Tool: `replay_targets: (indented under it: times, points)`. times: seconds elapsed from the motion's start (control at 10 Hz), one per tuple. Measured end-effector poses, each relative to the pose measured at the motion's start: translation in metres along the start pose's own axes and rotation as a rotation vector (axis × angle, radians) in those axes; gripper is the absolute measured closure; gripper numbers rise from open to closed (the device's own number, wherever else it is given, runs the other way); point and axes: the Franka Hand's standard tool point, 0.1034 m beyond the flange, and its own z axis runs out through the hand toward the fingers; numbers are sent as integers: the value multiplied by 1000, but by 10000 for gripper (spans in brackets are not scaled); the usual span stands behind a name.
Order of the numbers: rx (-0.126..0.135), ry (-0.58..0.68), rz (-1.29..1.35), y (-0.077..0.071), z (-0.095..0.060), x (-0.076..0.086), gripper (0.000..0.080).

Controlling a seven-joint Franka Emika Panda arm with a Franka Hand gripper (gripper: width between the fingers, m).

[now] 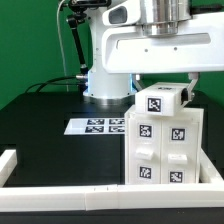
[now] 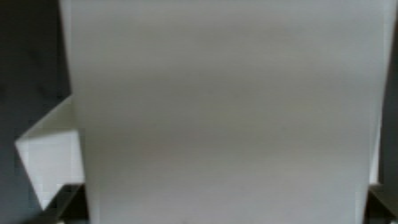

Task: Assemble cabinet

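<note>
The white cabinet (image 1: 165,145) stands upright at the exterior view's right, its front covered with black-and-white marker tags. A small white tagged block (image 1: 160,101) sits on its top. My gripper (image 1: 161,90) comes down from above, with one finger on each side of this block, and is shut on it. In the wrist view a plain white face of the block (image 2: 222,100) fills almost the whole picture between the dark fingertips (image 2: 64,205). A lower white part (image 2: 45,150) shows at one side. The gripper (image 2: 222,208) itself is mostly hidden there.
A long low white rail (image 1: 60,192) runs along the table's front edge and turns back at the left (image 1: 8,165). The cabinet stands against it. The marker board (image 1: 95,126) lies flat to the left of the cabinet. The arm's white base (image 1: 105,85) stands behind the board.
</note>
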Motion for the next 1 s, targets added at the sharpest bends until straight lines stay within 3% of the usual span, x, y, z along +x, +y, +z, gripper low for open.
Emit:
replay_targets:
  times: [1.0]
  points:
    - [22, -25, 721, -4, 2, -2, 242]
